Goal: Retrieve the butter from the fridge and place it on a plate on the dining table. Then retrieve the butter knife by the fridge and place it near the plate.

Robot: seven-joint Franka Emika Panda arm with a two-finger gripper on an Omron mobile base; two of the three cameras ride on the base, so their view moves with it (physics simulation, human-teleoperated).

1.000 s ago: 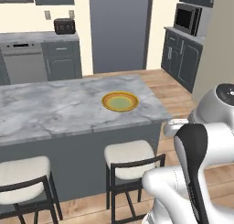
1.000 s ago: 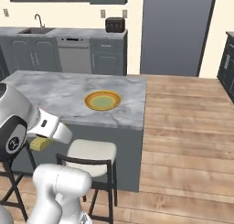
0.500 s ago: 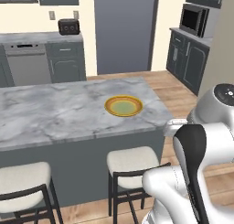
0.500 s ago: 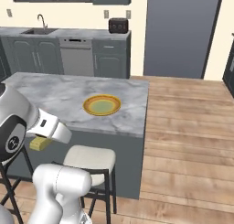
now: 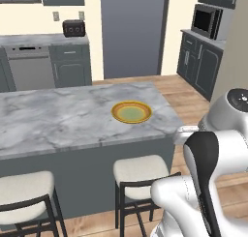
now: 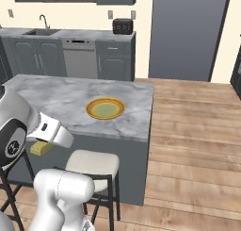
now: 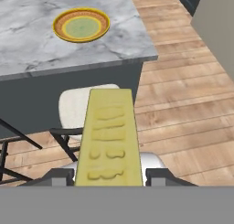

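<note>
In the left base view, the plate (image 5: 131,111) is seen lying flat on the marble counter (image 5: 58,120), near its right end, with two white-cushioned stools (image 5: 141,170) tucked below the near edge. In the right base view, the butter (image 6: 41,148) is seen as a small yellow block beneath the white hand, low and in front of the counter's near edge, well apart from the plate. In the hand view, the butter is held between the two dark tips of the pincer (image 7: 109,176), which is closed on its near end; its long axis is directed away from the camera, the far end pointing towards the counter edge and roughly towards the plate beyond it.
</note>
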